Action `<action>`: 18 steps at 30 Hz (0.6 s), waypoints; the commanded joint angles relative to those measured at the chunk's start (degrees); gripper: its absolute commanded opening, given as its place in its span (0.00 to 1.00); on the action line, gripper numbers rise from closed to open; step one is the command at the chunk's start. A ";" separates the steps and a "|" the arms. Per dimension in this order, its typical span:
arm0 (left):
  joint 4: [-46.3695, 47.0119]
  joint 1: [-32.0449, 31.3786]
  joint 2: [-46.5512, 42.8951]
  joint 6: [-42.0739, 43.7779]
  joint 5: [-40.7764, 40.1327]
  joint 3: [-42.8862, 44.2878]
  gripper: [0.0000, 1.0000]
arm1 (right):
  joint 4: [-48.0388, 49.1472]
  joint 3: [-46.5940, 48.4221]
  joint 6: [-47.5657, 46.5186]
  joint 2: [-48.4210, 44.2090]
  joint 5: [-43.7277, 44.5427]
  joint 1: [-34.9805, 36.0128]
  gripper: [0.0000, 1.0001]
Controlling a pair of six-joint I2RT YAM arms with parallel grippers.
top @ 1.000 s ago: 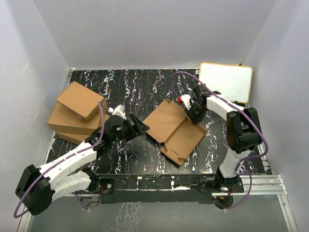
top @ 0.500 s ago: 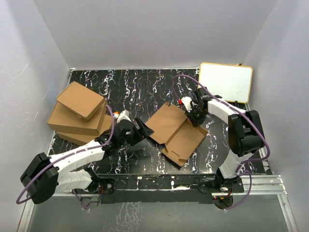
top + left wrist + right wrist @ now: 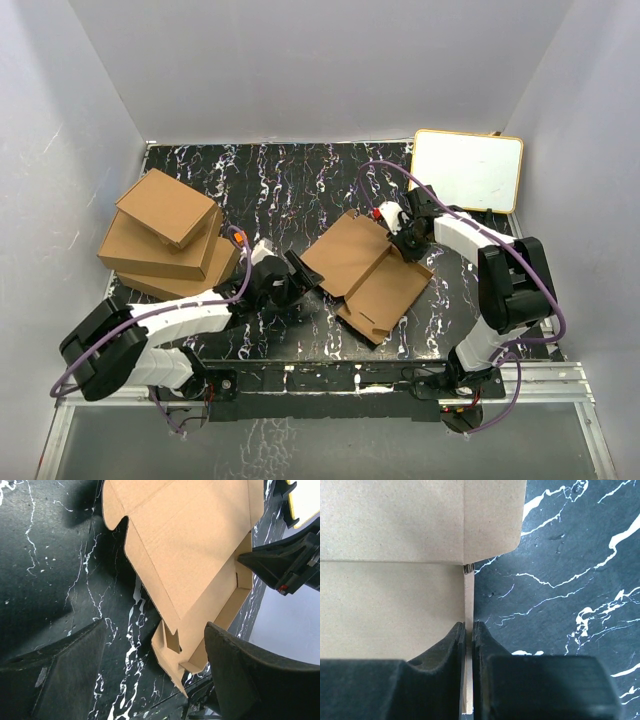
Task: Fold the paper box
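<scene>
At the left edge of the black, white-veined counter (image 3: 270,180), a pile of ready-made brown cardboard boxes (image 3: 160,235), with bare marbled surface between it and the left claw (image 3: 303,272); jaws spread wide, holding nothing, just beside the near-left edge of the brown corrugated-cardboard mailer box (image 3: 365,270) lying opened out mid-counter. At that box's right side, the right claw (image 3: 468,626) pinched shut on a thin side flap seen edge-on, with open counter to its right. In the far right corner, a white board with a yellow rim (image 3: 468,168), apart from the box.
</scene>
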 commanded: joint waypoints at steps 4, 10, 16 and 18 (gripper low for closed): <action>8.53 -0.63 5.28 -1.95 -1.71 0.53 0.77 | 4.89 -1.48 2.35 -2.34 1.43 -0.30 0.08; 13.89 -0.86 10.43 -2.74 -4.16 1.06 0.77 | 4.84 -1.56 3.35 -2.51 -0.36 -0.34 0.08; 20.49 -0.91 14.82 -5.11 -6.31 0.35 0.74 | 4.93 -1.64 3.53 -2.59 -0.93 -0.31 0.08; 23.19 -0.91 15.84 -5.80 -7.00 -0.12 0.70 | 5.00 -1.69 3.62 -2.68 -1.23 -0.36 0.08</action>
